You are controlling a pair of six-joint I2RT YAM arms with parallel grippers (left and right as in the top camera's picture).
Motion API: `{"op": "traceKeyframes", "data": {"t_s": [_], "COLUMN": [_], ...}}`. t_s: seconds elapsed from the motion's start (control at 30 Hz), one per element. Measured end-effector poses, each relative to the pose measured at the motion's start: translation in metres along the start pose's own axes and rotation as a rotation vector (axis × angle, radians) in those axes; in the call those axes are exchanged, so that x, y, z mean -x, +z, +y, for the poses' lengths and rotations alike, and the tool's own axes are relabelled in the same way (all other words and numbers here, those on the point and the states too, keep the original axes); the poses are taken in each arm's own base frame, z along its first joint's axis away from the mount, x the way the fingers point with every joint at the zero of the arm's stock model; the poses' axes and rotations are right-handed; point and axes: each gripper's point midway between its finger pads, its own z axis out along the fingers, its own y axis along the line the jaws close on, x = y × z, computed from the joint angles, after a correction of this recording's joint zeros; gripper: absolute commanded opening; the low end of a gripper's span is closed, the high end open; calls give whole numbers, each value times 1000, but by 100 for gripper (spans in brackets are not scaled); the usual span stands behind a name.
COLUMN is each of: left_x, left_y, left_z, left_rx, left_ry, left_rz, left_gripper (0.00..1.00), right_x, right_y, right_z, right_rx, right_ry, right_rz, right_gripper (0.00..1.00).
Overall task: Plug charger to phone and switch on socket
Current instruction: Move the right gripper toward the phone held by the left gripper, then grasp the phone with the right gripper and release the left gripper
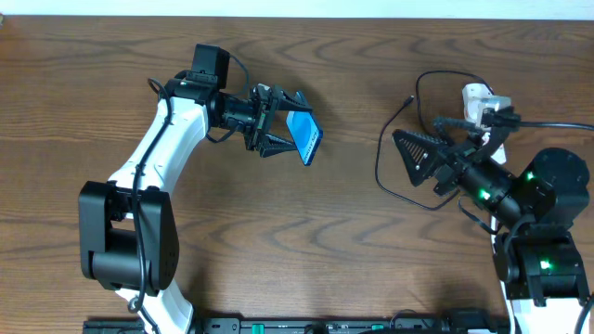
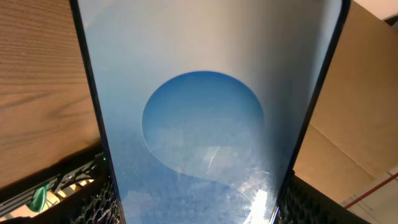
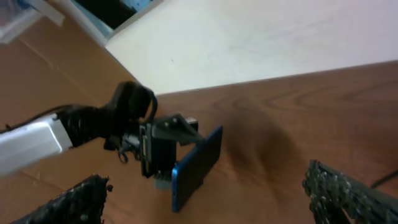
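Over brown wood surface [image 1: 353, 241], left claw [image 1: 289, 123] clenched on phone [image 1: 303, 137], raised just 12 o'clock of centre; right claw [image 1: 422, 153] released, empty, beside charger [image 1: 377, 167] at 3 o'clock. Best to pinch near its free end and keep phone steady.

overhead looks straight down on the whole table [image 1: 306, 241] from well above. left wrist sits close against the phone [image 2: 205, 124], which fills its frame. right wrist looks low across the table, catching the same phone and the left arm [image 3: 37, 140], both also seen overhead.
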Motion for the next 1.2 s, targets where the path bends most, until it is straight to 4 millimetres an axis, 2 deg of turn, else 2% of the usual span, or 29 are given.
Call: {"op": "traceKeyframes", "data": {"t_s": [0.1, 0.2, 0.27, 0.4, 0.53, 0.67, 0.83, 0.93, 1.07, 1.2], "left_x": [0, 0, 0, 0, 0, 0, 0, 0, 0, 0], "left_y": [0, 0, 0, 0, 0, 0, 0, 0, 0, 0], "left_z": [0, 0, 0, 0, 0, 0, 0, 0, 0, 0], "left_rx": [0, 0, 0, 0, 0, 0, 0, 0, 0, 0], "left_ry": [7, 11, 11, 11, 11, 15, 29, 30, 30, 30], "left_rz": [0, 0, 0, 0, 0, 0, 0, 0, 0, 0], "left_gripper": [67, 67, 67, 67, 68, 67, 67, 68, 67, 67], "right_x": [12, 0, -13, -31, -36, -61, -104, -120, -131, -142], "right_y": [9, 26, 44, 73, 92, 107, 133, 140, 145, 158], "right_z": [-2, -9, -11, 3, 22, 25, 14, 11, 12, 14], "right_rx": [5, -15, -41, -171, -264, -311, -385, -408, -418, -419], "right_ry": [9, 72, 115, 114, 47, 62, 126, 149, 179, 187], "right_rz": [-39, 17, 87, 202, 192, 232, 322, 352, 368, 367], "right_gripper": [95, 96, 93, 90, 87, 85, 82, 76, 73, 62]}}
